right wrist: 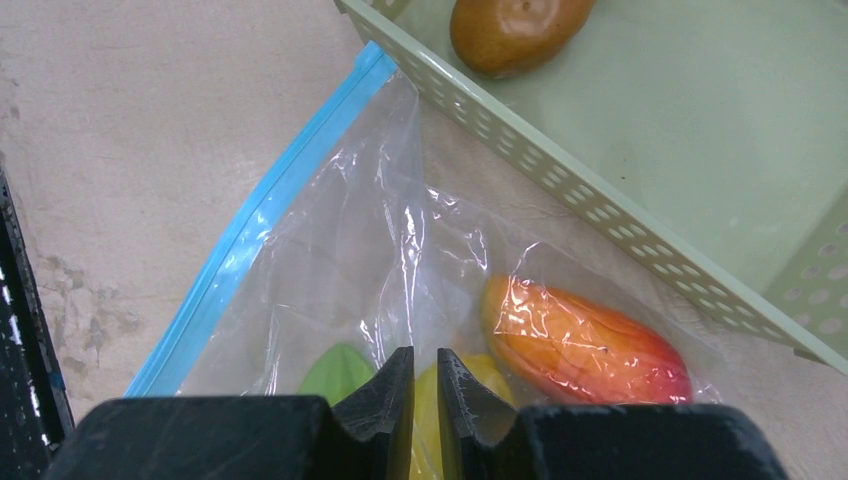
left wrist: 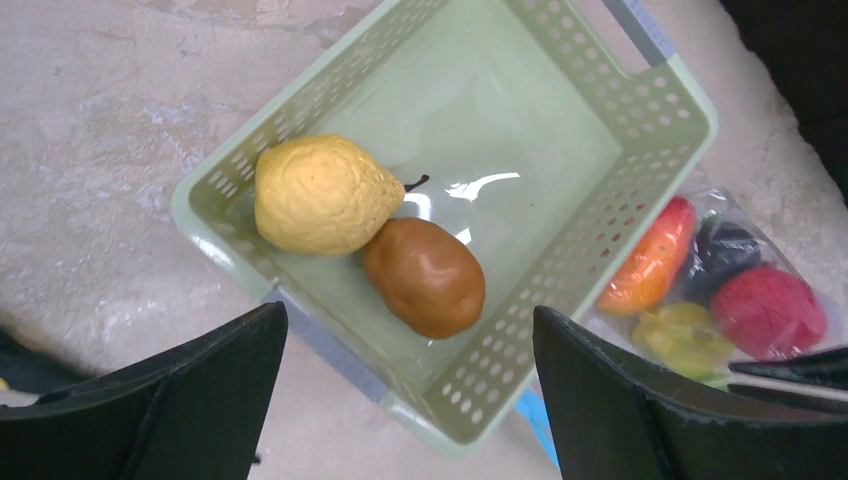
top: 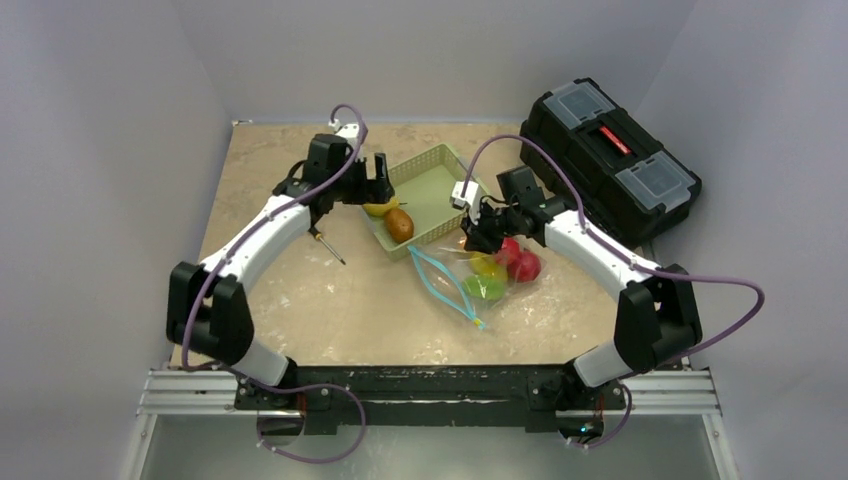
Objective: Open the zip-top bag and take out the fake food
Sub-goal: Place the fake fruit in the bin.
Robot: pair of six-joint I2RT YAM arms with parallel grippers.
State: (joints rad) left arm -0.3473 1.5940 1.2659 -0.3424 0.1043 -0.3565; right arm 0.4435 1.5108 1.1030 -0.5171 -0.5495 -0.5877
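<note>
The zip-top bag (top: 462,278) lies on the table in front of the green basket (top: 436,168), its light-blue zipper strip (right wrist: 262,213) gaping open. Inside it are fake food pieces: red (top: 524,266), yellow (top: 488,266) and green (top: 485,289), and an orange one (right wrist: 585,345). A yellow fruit (left wrist: 320,195) and a brown fruit (left wrist: 425,277) lie in the basket (left wrist: 600,215). My left gripper (top: 378,190) (left wrist: 410,312) is open and empty above the basket's left corner. My right gripper (top: 476,238) (right wrist: 425,352) is slightly open above the bag's far end.
A yellow-and-black-handled screwdriver (top: 328,246) lies on the table left of the basket. A black toolbox (top: 610,160) stands at the back right, close behind my right arm. Grey walls enclose the table on three sides.
</note>
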